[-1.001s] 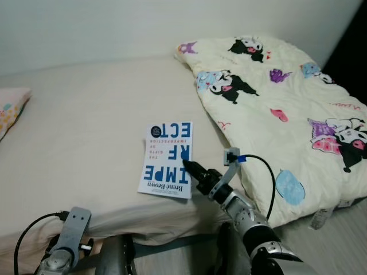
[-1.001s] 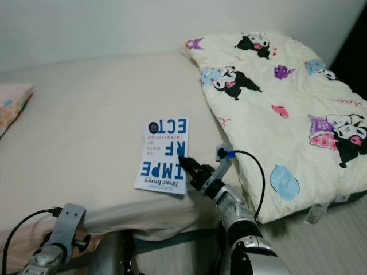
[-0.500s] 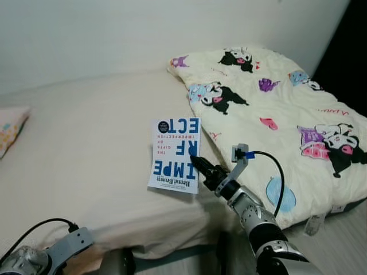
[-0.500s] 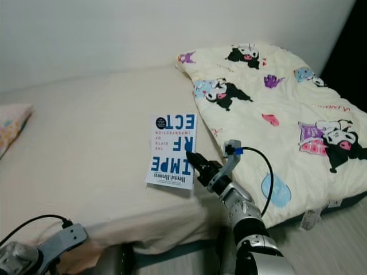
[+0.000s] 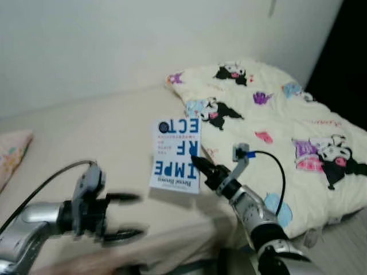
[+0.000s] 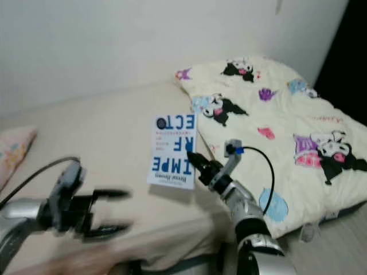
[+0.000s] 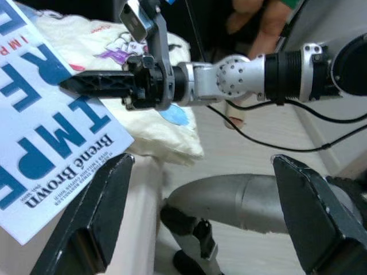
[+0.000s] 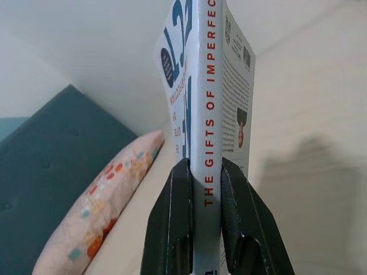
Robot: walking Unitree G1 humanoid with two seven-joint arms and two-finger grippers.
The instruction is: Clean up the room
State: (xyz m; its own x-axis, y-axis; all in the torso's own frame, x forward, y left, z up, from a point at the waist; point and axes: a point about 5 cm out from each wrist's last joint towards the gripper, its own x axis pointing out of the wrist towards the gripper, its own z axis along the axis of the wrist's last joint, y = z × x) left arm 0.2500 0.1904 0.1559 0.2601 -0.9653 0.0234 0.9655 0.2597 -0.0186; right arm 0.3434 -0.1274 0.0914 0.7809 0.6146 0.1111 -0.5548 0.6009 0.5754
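A white paperback book with large blue letters (image 5: 176, 153) sits at the centre of the frame, raised off the beige bed (image 5: 97, 137), its right edge pinched in the right end effector (image 5: 202, 168). In the right wrist view the two black fingers (image 8: 171, 223) are clamped on either side of the book's spine, about midway along it. The left end effector (image 5: 127, 216), blurred, hovers at lower left above the bed's near edge, fingers apart, well clear of the book. A cream quilt printed with cartoon characters (image 5: 287, 132) covers the right of the frame, its left edge just beside the book. A pink patterned pillow (image 5: 12, 154) lies at the left edge. Bare mattress spreads between pillow and book.
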